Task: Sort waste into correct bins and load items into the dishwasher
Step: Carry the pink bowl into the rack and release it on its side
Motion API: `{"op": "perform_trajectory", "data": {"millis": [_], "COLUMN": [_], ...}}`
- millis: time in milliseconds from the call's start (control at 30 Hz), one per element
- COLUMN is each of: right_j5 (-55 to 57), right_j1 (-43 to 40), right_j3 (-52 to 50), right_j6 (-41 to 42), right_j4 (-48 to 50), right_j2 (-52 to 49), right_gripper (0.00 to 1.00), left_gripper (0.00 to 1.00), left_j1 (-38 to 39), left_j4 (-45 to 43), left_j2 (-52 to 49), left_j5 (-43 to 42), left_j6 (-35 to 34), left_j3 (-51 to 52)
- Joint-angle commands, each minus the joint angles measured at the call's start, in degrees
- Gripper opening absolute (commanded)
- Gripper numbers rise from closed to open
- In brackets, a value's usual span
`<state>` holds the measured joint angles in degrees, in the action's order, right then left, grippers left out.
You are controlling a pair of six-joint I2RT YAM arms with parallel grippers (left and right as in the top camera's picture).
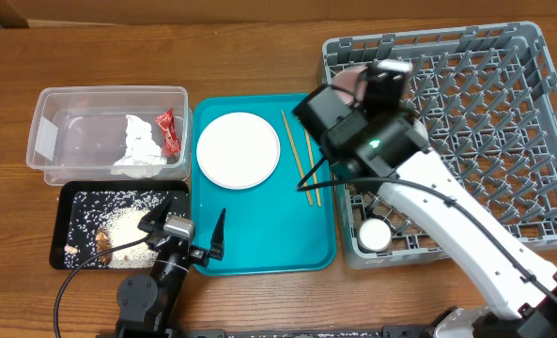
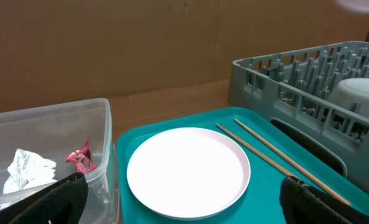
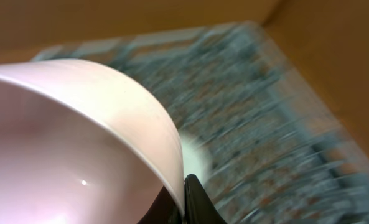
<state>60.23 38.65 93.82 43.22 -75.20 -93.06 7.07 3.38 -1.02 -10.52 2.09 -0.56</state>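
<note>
My right gripper [image 1: 367, 81] is shut on the rim of the pinkish-white bowl [image 3: 78, 124] and holds it tilted over the near-left part of the grey dish rack [image 1: 485, 113]. The bowl fills the left of the right wrist view, pinched between the fingers [image 3: 195, 198]. My left gripper [image 1: 186, 230] stands open at the front edge of the teal tray, with nothing between its fingers [image 2: 60, 199]. The large white plate [image 1: 238, 149] and two chopsticks [image 1: 301, 155] lie on that tray. A small white cup [image 1: 373, 234] and a grey-white bowl [image 2: 361, 93] sit in the rack.
The clear tub [image 1: 62, 103] at the left holds a white napkin [image 1: 139, 145] and a red wrapper [image 1: 168, 131]. In front of it the black tray [image 1: 64, 202] holds rice scraps [image 1: 123, 223]. The teal tray [image 1: 269, 239] lies between the bins and the rack.
</note>
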Motion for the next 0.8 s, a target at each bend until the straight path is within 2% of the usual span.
{"op": "perform_trajectory", "data": {"millis": [0, 233, 333, 500, 767], "right_j5": [21.07, 20.26, 15.98, 10.58, 6.95], "right_j1": [-5.66, -17.16, -24.57, -32.30, -36.74], "right_j3": [-0.11, -0.22, -1.27, -4.09, -5.38], "right_j6": [0.28, 0.28, 0.28, 0.28, 0.07], "right_j4": [-0.13, 0.28, 0.35, 1.44, 0.96], "right_j2": [-1.42, -1.62, -1.75, -2.91, -8.07], "right_gripper": [0.04, 0.04, 0.04, 0.04, 0.04], "left_gripper": [1.00, 1.00, 1.00, 1.00, 1.00], "left_j1": [-0.39, -0.39, -0.39, -0.39, -0.39], "left_j4": [-0.07, -0.07, -0.07, -0.07, -0.07], "left_j2": [0.33, 0.33, 0.33, 0.33, 0.33], "left_j5": [-0.48, -0.48, -0.48, -0.48, -0.48], "left_j6": [0.52, 0.52, 0.52, 0.52, 0.52], "left_j3": [0.28, 0.28, 0.28, 0.28, 0.28]}}
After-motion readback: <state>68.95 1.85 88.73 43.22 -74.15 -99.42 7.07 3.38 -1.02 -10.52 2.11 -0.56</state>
